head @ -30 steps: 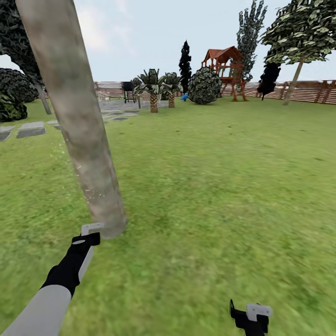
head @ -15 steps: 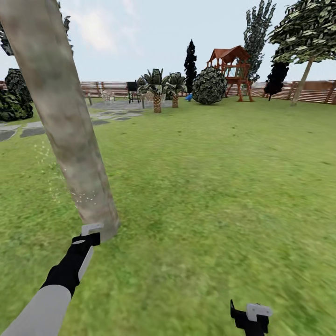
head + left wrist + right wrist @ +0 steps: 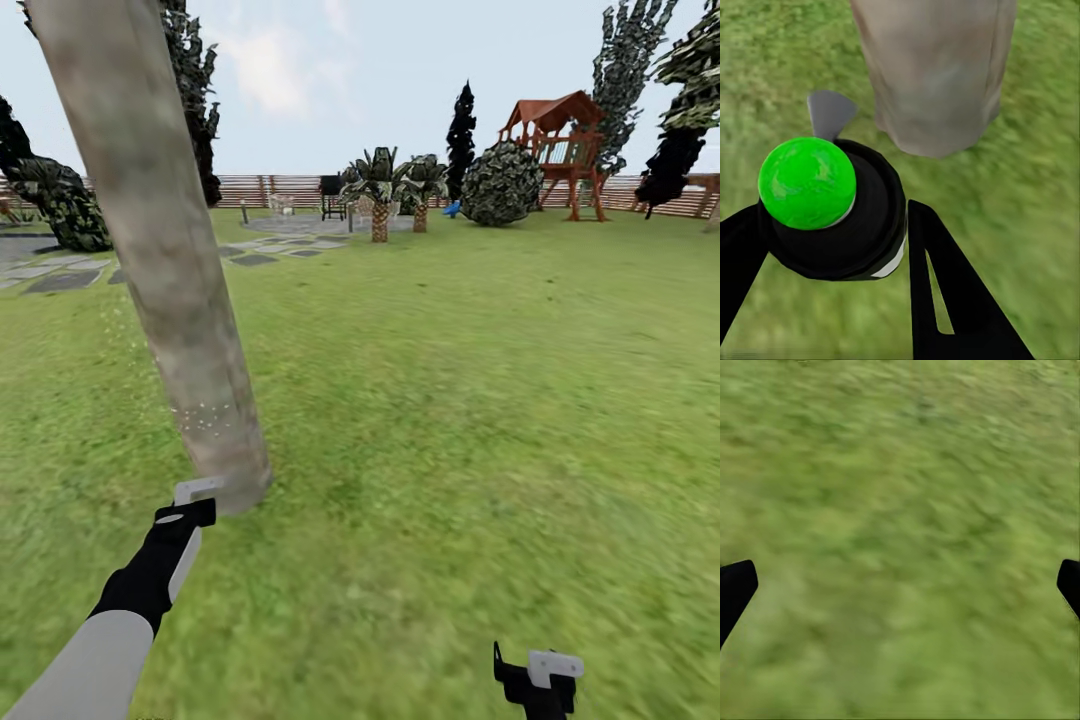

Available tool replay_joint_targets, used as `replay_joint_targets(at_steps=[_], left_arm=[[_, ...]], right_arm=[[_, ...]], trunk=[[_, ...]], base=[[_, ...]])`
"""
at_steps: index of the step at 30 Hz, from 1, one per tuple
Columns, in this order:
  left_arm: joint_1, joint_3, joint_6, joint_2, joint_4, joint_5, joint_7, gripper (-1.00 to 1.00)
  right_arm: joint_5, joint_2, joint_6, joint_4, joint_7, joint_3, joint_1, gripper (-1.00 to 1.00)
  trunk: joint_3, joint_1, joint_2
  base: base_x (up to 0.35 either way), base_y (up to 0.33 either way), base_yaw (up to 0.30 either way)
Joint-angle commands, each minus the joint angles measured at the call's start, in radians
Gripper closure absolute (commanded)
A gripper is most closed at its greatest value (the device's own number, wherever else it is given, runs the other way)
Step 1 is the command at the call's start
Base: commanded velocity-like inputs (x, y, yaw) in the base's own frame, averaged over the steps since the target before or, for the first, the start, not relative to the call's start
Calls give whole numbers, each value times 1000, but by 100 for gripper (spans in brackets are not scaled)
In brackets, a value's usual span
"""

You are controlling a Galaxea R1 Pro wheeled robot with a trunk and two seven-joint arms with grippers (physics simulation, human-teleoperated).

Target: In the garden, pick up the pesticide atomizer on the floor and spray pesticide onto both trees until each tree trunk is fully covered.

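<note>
A thick pale beige-grey tree trunk (image 3: 165,260) leans up from the lawn close in front of me at the left, with tiny white specks low on its bark. My left gripper (image 3: 172,528) is shut on the pesticide atomizer (image 3: 832,214), a black bottle with a bright green ball cap and a grey nozzle. The nozzle (image 3: 197,489) sits right at the trunk's base (image 3: 934,75). My right gripper (image 3: 540,678) hangs open over bare grass, its fingertips wide apart in the right wrist view (image 3: 900,585). A second tree's leafy crown (image 3: 697,65) shows at the far right edge.
Grey stepping stones (image 3: 65,281) run off to the left. At the back stand a brown slat fence (image 3: 285,190), short palms (image 3: 380,195), a round bush (image 3: 500,183), a dark conifer (image 3: 461,130) and a red play tower (image 3: 560,140). Open lawn (image 3: 480,400) spreads to the right.
The head view has swung left, so the far scenery has slid right in the picture. Both arms hold the same pose, with the atomizer still at the trunk's foot.
</note>
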State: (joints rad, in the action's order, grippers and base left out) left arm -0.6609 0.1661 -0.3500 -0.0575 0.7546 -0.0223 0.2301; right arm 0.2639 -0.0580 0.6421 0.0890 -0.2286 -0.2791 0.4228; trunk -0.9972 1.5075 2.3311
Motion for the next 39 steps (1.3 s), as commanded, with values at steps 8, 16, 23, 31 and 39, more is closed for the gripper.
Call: replay_joint_targets(at_steps=[8, 16, 23, 31, 39], left_arm=[[0, 0, 0, 1, 0, -1, 0, 100], [0, 0, 0, 1, 0, 0, 0, 100], [0, 0, 0, 2, 0, 1, 0, 100], [0, 0, 0, 2, 0, 2, 0, 100], [1, -3, 2, 4, 0, 1, 0, 100]], right_arm=[[0, 0, 0, 0, 0, 0, -1, -100], [0, 0, 0, 0, 0, 0, -1, -100], [0, 0, 0, 0, 0, 0, 0, -100], [0, 0, 1, 0, 0, 0, 0, -100], [0, 0, 1, 0, 0, 0, 0, -100]], trunk=[[0, 0, 0], [0, 0, 0], [0, 0, 0], [0, 0, 0], [0, 0, 0]], base=[[138, -268, 232], [106, -268, 11], [38, -269, 225], [0, -271, 278], [41, -271, 278]])
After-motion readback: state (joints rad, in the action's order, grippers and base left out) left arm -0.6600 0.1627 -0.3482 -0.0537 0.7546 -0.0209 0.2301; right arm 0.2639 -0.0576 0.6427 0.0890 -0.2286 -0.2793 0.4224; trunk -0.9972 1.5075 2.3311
